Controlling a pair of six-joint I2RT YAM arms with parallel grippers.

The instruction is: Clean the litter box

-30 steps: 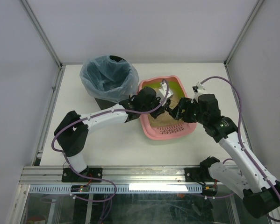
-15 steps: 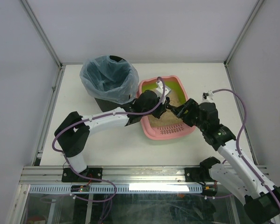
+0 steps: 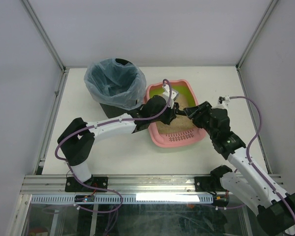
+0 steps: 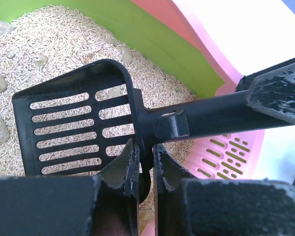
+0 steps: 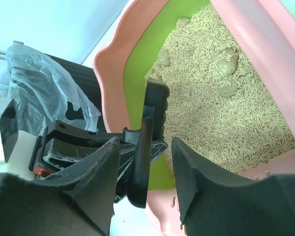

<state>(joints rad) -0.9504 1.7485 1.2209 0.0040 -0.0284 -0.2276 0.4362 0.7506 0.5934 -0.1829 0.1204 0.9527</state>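
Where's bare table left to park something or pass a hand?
Free: the table strip between the litter box and the arm bases, and the far right corner past the box. Crowded: over the litter, where left gripper and right gripper meet at the scoop; the bin crowds the box's left.

A white tabletop (image 3: 113,152) spreads beneath the right claw (image 3: 190,111), boxed in by plain pale wall panels (image 3: 152,29) beyond it and to either side. Aluminium posts (image 3: 44,34) rise at the far corners, and a metal rail (image 3: 137,183) edges the table on the claw's near side under even, soft light.
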